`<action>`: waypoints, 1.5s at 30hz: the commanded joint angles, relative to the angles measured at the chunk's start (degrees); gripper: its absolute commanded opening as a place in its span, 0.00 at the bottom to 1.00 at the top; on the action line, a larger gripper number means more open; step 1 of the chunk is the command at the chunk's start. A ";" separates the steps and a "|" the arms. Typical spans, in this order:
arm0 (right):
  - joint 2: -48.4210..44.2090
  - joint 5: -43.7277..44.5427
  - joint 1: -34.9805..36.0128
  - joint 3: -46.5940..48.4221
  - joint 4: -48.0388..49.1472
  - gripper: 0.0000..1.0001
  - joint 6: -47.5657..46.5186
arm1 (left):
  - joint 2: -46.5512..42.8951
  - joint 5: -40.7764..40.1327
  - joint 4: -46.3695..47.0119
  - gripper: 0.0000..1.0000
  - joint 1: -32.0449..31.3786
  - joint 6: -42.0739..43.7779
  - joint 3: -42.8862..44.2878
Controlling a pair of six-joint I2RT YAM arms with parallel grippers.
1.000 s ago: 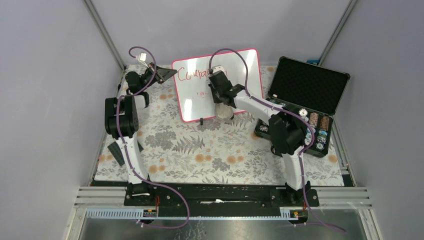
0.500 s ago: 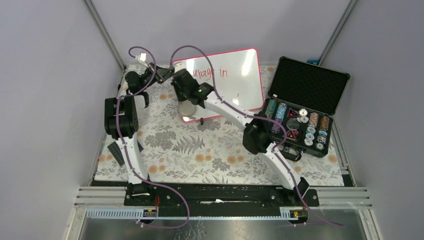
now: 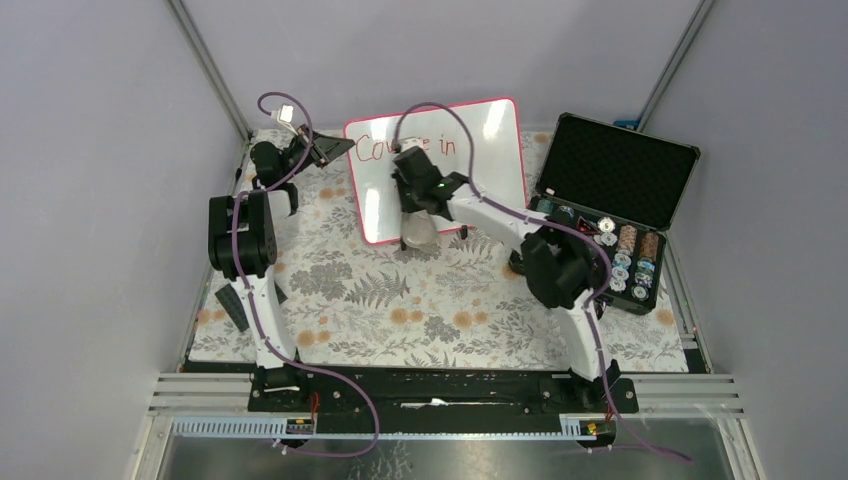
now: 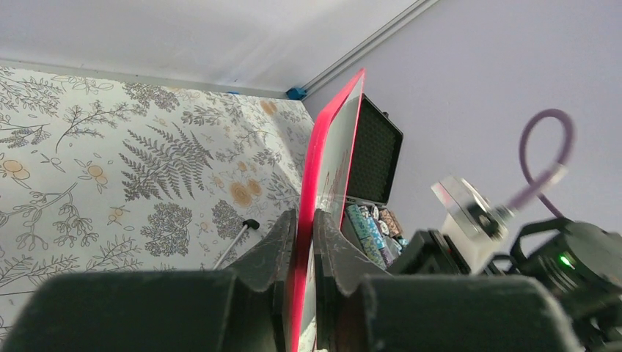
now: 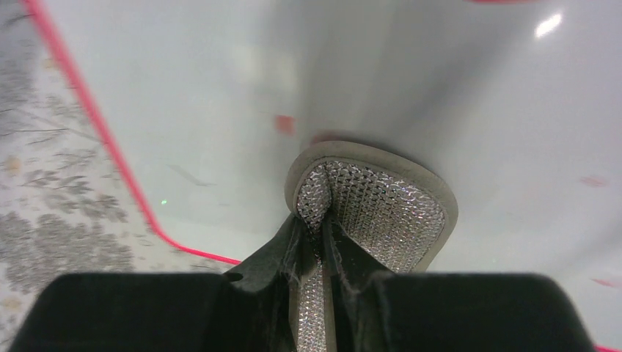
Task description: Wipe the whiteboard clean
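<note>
The whiteboard (image 3: 480,150), glossy white with a pink-red frame, stands tilted at the back of the table, with red handwriting along its top. My left gripper (image 3: 325,150) is shut on its left edge; the left wrist view shows both fingers (image 4: 282,242) clamped on the red frame (image 4: 330,147). My right gripper (image 3: 415,215) is shut on a round pad with a sparkly silver mesh face (image 5: 381,213), pressed against the board (image 5: 220,81) near its lower left corner. The pad (image 3: 418,232) shows below the gripper in the top view.
An open black foam-lined case (image 3: 615,190) holding several poker chips stands at the right. A flat black object (image 3: 232,308) lies at the left edge of the floral mat (image 3: 400,310). Grey walls enclose the table.
My right gripper swept the pad from the board's middle to its left side, then back right toward the lower left-middle. The left gripper has held the board's edge throughout.
</note>
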 commanded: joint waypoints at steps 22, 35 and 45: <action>14.32 -0.68 2.89 30.18 -8.06 0.00 0.18 | -5.97 -1.82 -2.83 0.00 -2.32 3.34 -1.06; -5.08 1.65 -7.40 -3.92 5.99 0.00 1.01 | -7.61 -2.53 -7.80 0.00 -2.42 7.60 -1.48; -5.92 2.80 -8.36 -6.24 5.97 0.00 0.12 | -7.50 -2.43 -9.66 0.00 -2.52 9.08 -1.04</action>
